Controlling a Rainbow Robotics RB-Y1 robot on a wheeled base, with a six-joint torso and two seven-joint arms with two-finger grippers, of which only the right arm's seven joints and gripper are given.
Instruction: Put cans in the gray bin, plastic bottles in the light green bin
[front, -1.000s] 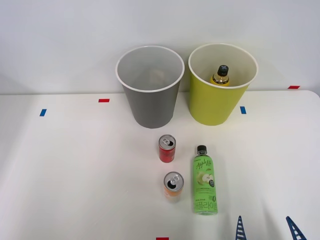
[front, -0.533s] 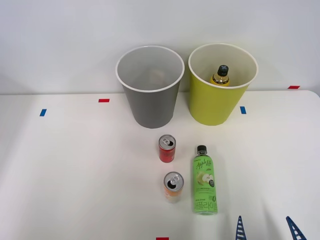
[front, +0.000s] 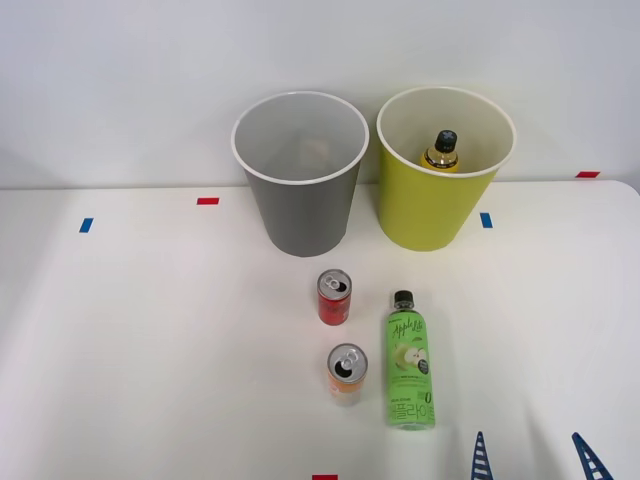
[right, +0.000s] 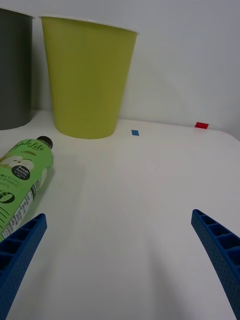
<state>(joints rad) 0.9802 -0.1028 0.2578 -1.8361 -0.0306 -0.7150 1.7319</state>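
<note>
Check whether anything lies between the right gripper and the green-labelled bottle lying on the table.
Nothing visible does. The right gripper sits open just beside the green-labelled bottle, with bare table between them; the orange can stands on the bottle's far side.

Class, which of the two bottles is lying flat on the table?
The green-label bottle lies flat beside the cans; the other bottle stands inside the light green bin.

gray bin (front: 300, 175) sitting left of light green bin (front: 445, 170) w/ a bottle (front: 440, 152) inside; cans (front: 335, 297) standing in front, another bottle (front: 410, 362) lying to their right.
</note>
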